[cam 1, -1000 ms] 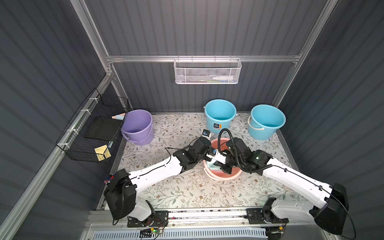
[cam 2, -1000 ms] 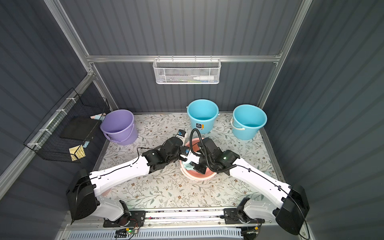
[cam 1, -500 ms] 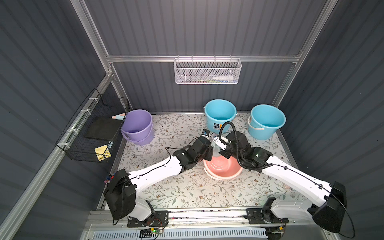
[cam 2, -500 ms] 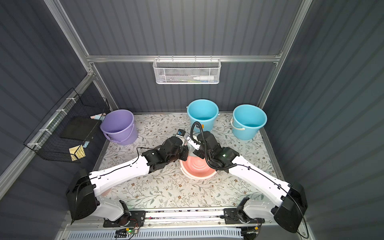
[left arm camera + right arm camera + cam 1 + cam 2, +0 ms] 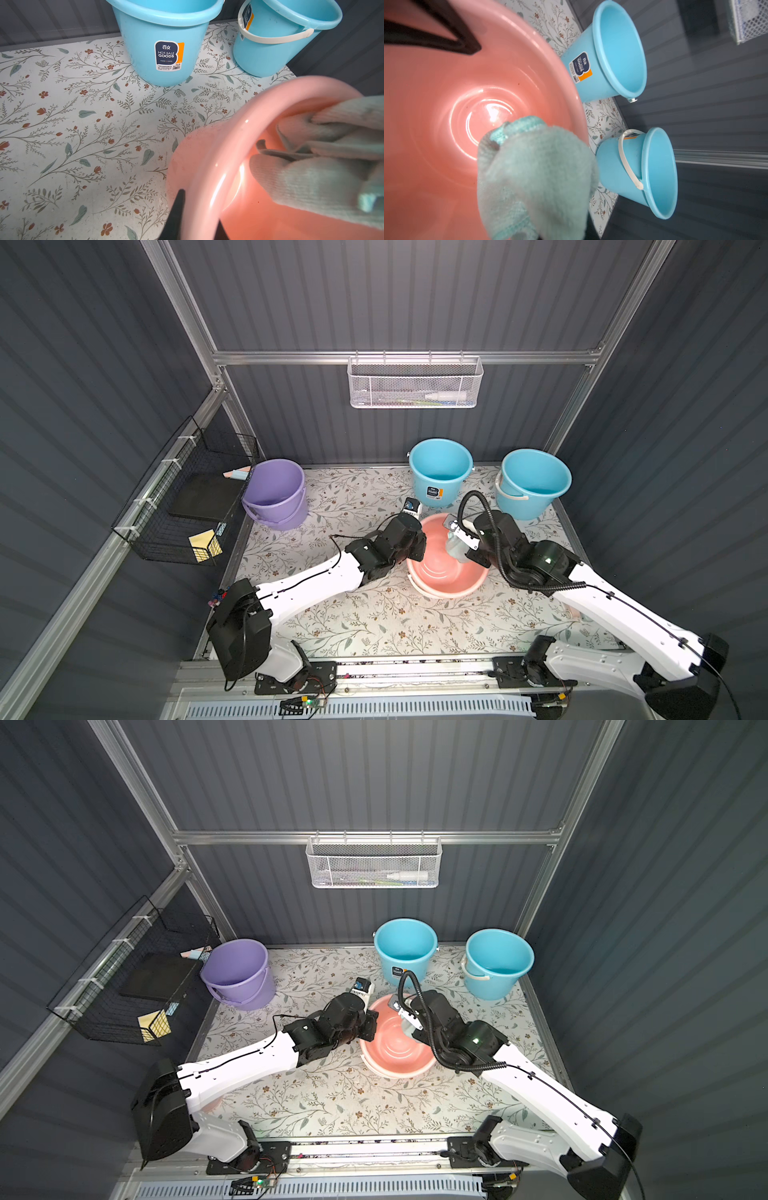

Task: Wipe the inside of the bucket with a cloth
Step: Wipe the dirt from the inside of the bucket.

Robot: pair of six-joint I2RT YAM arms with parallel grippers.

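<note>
**Q:** Black left end effector [image 5: 199, 207]?
**A:** Clenched astride the pink bucket [image 5: 446, 593] at its left rim, bracing it on the floral surface [image 5: 353, 614].
**Q:** Cloth [image 5: 537, 176]?
**A:** Pale green, inside the bucket by its right wall near the rim. The right end effector [image 5: 461, 545] is clamped on it. Bucket mouth faces up, with the base down-left of the cloth and unobstructed. Blue buckets [image 5: 453, 485] stand behind, apart.

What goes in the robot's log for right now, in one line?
left gripper: shut on pink bucket rim | right gripper: shut on cloth | cloth: inside pink bucket | step: wipe inside
</note>
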